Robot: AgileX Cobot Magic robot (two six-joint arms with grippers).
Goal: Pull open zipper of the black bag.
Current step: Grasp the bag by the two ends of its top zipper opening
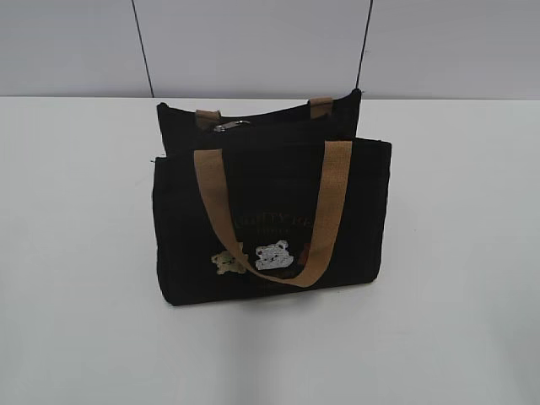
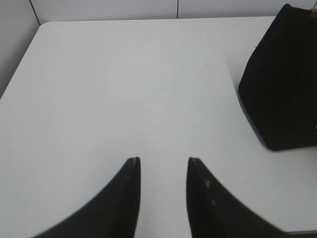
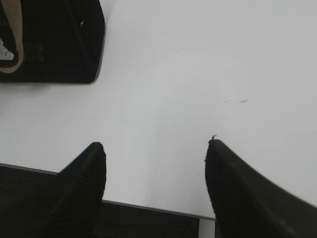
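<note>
And here is the boxy black fabric bag [image 1: 274, 224] standing upright in the middle of the plain white table [image 1: 76, 253], its front face toward the exterior camera; one tan webbing handle [image 1: 278, 211] droops in a long loop down that front, its lowest bend just beside a small white bear patch [image 1: 272, 254], with a small tan bear patch [image 1: 226, 261] next to it on the left; faint lettering sits above the bears, too dim to read. Up top, the dark zipper line [image 1: 278, 118] runs along the bag's upper edge between two short tan strap ends, and its small silvery metal pull tab [image 1: 231, 126] lies near the left strap end, toward the bag's left end; whether the zipper is shut all along its length I cannot tell from here.

Over to the left gripper [image 2: 163, 159]: two dark fingers [image 2: 130, 198] set a modest gap apart, nothing between them, only bare table beneath; the bag's end wall shows well off at the right edge of its wrist view. The right gripper [image 3: 154, 144]: jaws spread wide, empty, poised over the table's near edge; the bag's lower corner and a curve of tan handle sit well apart at the upper left of its wrist view. Neither gripper touches the bag.
</note>
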